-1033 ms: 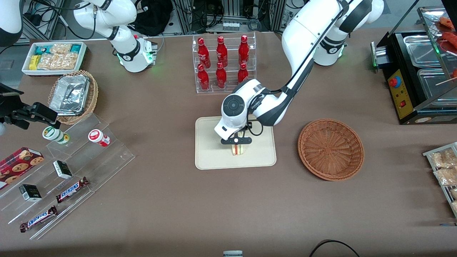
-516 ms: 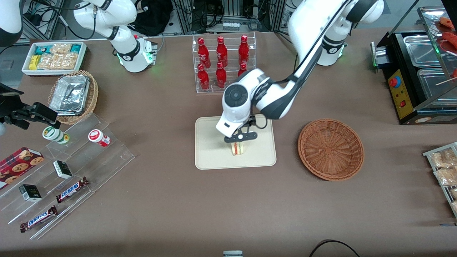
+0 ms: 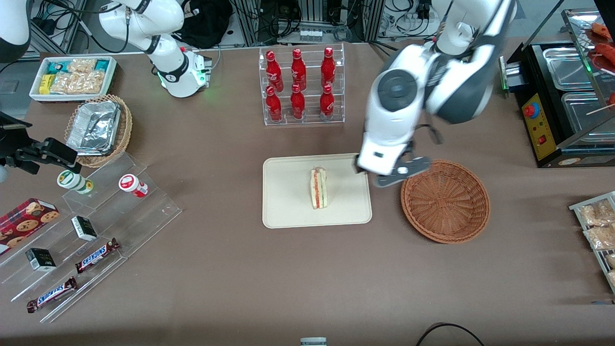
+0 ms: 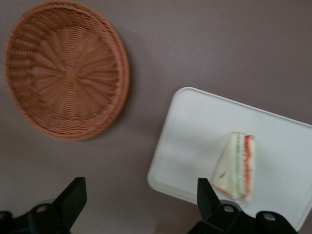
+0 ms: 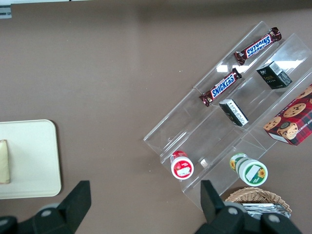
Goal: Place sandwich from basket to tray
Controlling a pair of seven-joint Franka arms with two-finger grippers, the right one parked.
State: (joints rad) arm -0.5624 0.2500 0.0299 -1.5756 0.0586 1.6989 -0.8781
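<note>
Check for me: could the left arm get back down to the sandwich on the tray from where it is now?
Probably yes. The sandwich lies alone on the tray, nothing over it; the gripper is open, raised between tray and basket.

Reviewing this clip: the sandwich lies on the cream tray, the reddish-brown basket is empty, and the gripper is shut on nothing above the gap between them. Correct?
Not quite. The gripper is open, not shut: the left wrist view shows its fingers spread wide with nothing between them. The rest holds: the sandwich lies on the tray and the basket is empty.
</note>
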